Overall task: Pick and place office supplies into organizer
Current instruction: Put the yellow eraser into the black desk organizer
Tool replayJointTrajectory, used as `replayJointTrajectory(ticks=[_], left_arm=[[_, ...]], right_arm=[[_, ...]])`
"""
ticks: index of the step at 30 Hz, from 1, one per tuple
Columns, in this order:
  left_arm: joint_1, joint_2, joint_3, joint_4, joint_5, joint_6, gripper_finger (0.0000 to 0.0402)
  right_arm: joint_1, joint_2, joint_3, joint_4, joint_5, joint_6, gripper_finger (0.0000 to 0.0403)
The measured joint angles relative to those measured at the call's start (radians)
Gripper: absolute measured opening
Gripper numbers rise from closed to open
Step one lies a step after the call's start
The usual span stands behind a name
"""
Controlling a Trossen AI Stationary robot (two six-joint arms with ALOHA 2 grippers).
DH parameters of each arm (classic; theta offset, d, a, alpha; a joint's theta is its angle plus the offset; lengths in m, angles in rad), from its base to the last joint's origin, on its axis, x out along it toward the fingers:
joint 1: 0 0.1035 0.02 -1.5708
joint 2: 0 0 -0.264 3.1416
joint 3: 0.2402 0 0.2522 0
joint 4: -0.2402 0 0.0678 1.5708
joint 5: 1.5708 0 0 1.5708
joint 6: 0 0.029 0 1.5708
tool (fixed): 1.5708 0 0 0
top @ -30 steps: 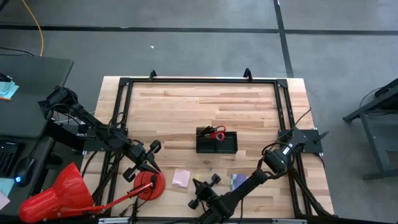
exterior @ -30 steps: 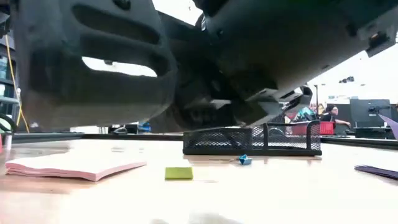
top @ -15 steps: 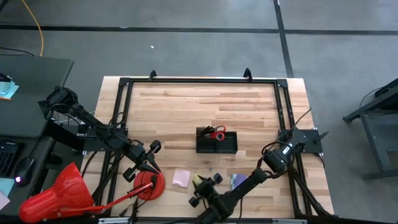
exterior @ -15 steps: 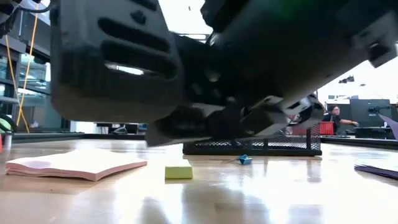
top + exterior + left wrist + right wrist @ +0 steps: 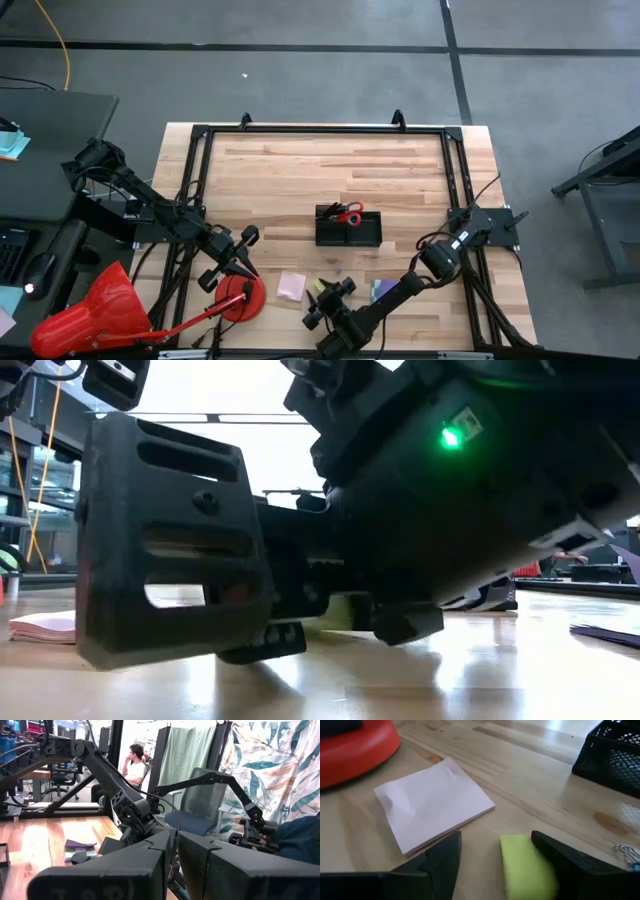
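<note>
The tiny yellow piece [image 5: 522, 865] lies flat on the table near its front edge, between the fingers of my open right gripper [image 5: 496, 841], which is low over the wood [image 5: 320, 297]. The pink sticky pad [image 5: 434, 802] lies flat just beside it, toward the left [image 5: 291, 286]. On the other side of the gripper rests the purple pad [image 5: 383, 291]. At mid-table stands the black mesh organizer [image 5: 348, 229] with the red-handled scissors [image 5: 350, 213] in it. My left gripper [image 5: 240, 250] waits shut at the front left. My right gripper comes in low and slanting from the table's near side, one finger on each side of the yellow piece. One finger [image 5: 570, 862] overlaps the piece's edge [image 5: 540, 870]; whether it touches I cannot tell. The piece lies flat on the wood.
A red disc [image 5: 355, 745] with a stick and a big red cone [image 5: 95, 310] sit at the front left. A small clip [image 5: 627, 852] lies near the organizer. Black frame rails [image 5: 320, 130] border the table. Bare wood stretches beyond the organizer. People sit in the room behind.
My right gripper has opened wide and come down toward the table, shifting slightly left and far, so that the yellow piece now lies between its fingers. The yellow piece and the pads have stayed where they were.
</note>
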Motion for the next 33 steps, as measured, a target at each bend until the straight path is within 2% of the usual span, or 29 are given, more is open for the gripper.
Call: replayJointTrajectory(ticks=[4, 12, 16, 20, 27, 33], left_arm=[[0.000, 0.000, 0.000, -0.001, 0.000, 0.000, 0.0028], [0.000, 0.000, 0.000, -0.001, 0.000, 0.000, 0.0028], [0.000, 0.000, 0.000, -0.001, 0.000, 0.000, 0.0028], [0.000, 0.000, 0.000, -0.001, 0.000, 0.000, 0.0028], [0.000, 0.000, 0.000, -0.002, 0.000, 0.000, 0.0028], [0.000, 0.000, 0.000, -0.005, 0.000, 0.000, 0.0028]], right_arm=[[0.003, 0.016, 0.001, 0.015, 0.040, 0.004, 0.0223], [0.002, 0.021, 0.001, 0.030, 0.036, -0.001, 0.0194], [0.002, 0.023, 0.001, 0.033, 0.032, -0.002, 0.0134], [0.002, 0.023, 0.001, 0.034, 0.033, -0.008, 0.0039], [0.009, 0.027, 0.018, 0.029, 0.066, -0.005, 0.0035], [0.010, 0.037, 0.110, 0.007, 0.102, -0.122, 0.0035]])
